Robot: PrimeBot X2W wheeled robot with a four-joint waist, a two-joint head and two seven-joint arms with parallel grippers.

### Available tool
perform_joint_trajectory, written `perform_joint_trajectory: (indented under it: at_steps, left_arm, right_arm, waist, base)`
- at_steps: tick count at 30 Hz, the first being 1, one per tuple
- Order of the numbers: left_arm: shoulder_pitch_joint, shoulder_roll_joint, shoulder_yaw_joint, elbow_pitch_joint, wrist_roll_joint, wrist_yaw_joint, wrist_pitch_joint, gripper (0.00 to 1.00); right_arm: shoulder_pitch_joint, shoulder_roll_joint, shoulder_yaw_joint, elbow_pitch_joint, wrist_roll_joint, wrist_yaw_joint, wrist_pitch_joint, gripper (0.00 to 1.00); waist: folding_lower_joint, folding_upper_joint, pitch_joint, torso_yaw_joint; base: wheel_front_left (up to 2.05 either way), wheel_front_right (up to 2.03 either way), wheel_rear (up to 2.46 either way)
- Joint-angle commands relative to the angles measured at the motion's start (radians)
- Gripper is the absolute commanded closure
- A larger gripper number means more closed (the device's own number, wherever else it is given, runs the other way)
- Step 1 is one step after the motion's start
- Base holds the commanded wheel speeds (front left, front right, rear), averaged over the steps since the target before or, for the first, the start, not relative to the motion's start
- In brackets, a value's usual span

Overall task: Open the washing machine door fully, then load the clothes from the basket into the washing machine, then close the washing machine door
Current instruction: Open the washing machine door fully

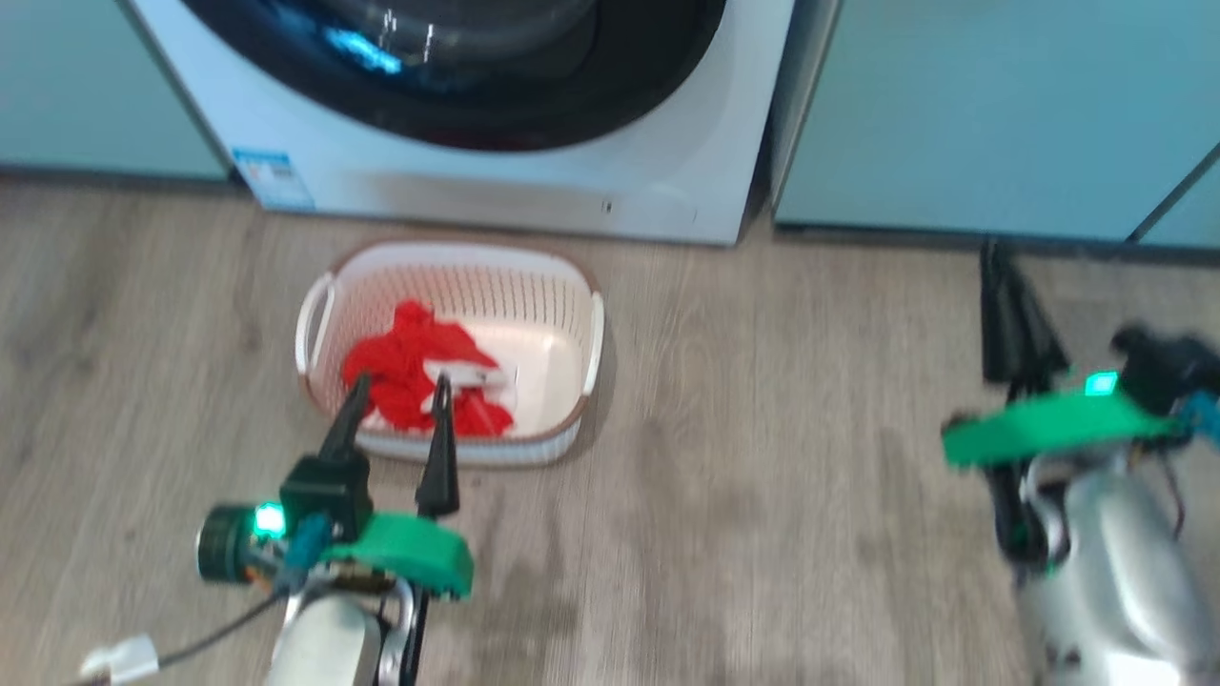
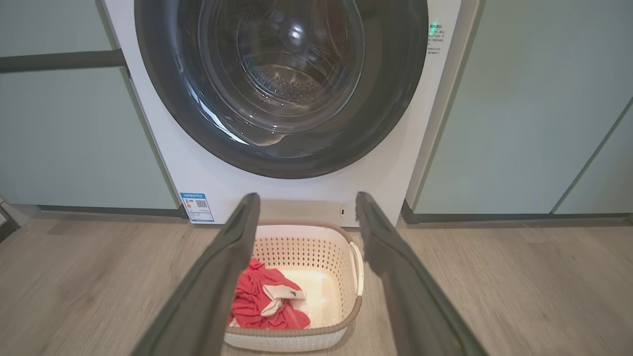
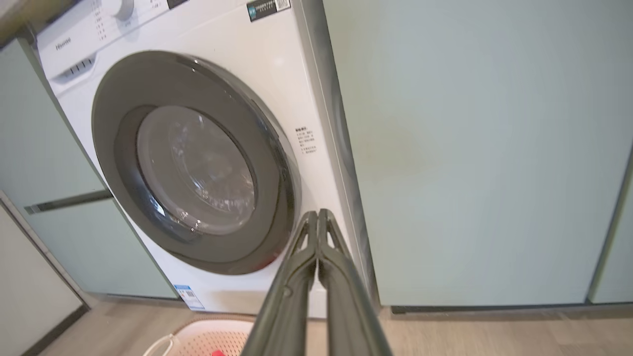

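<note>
**Left fingers (image 1: 348,419) spread above the basket (image 1: 534,286); washing machine door (image 3: 195,168) shut**

Left fingers stand wide apart with nothing between them, their tips hanging over the near rim of the basket. Just below and beyond those tips lie the clothes (image 2: 247,306): one red garment with a small white part. It is bunched toward the left-hand finger's side of the basket, and the rest of the basket's bottom is bare. The garment looks light, soft and limp. A pinch on the thickest heap of folds should lift it in one piece, though loose ends may trail and catch the rim. The basket is thin perforated plastic on a wood-look floor (image 1: 762,476) and would likely slide if nudged.

Right fingers (image 3: 304,262) are pressed together, gripping nothing. They point at the washing machine (image 3: 277,64), just off the lower part of the door's rim nearest them. The door sits closed against the front. It looks rigid and is probably held by a latch. Its glossy black rim looks slippery, so a hooked pull at a handle recess should serve better than a squeeze, but no such recess can be made out for sure. Past the glass bowl, in the left wrist view, the steel drum (image 2: 292,84) shows no laundry. Teal cabinets (image 3: 470,148) flank the machine beyond both pairs of fingers.
</note>
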State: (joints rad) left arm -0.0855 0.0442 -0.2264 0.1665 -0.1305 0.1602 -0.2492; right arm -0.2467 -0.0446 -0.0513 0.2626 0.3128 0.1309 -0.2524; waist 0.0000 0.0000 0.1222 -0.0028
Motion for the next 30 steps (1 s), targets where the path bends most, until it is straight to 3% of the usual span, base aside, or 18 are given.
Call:
perform_joint_trajectory:
  at_steps: [1, 6, 13, 21, 30]
  left_arm:
    - [-0.055, 0.006, 0.026, -0.04, 0.011, -0.005, -0.013, 0.0]
    - [-0.146, 0.006, -0.001, -0.069, -0.025, 0.012, -0.013, 0.0]
    - [-0.243, 0.006, -0.033, -0.086, -0.045, 0.024, -0.013, 0.0]
    - [-0.311, 0.006, -0.068, -0.094, -0.065, 0.04, -0.013, 0.0]
    - [-0.327, 0.006, -0.105, -0.103, -0.088, 0.064, -0.013, 0.0]
  right_arm:
    - [-0.079, -0.011, 0.027, -0.032, 0.019, 0.0, -0.009, 1.0]
    - [-0.298, -0.085, 0.055, 0.002, 0.16, 0.0, 0.036, 1.0]
    - [-0.622, -0.149, 0.034, 0.074, 0.426, 0.0, 0.205, 1.0]
    - [-0.938, -0.146, -0.039, 0.269, 0.599, 0.0, 0.356, 1.0]
    - [-1.174, -0.142, -0.117, 0.538, 0.735, 0.0, 0.566, 1.0]
  waist:
    - [0.0, 0.0, 0.084, 0.029]
    - [0.0, 0.0, 0.214, 0.066]
    - [0.0, 0.0, 0.357, 0.111]
    - [0.0, 0.0, 0.436, 0.154]
    - [0.0, 0.0, 0.456, 0.196]
  base:
    - [0.0, 0.0, 0.0]
    - [0.0, 0.0, 0.0]
    - [0.0, 0.0, 0.0]
    - [0.0, 0.0, 0.0]
    - [0.0, 0.0, 0.0]
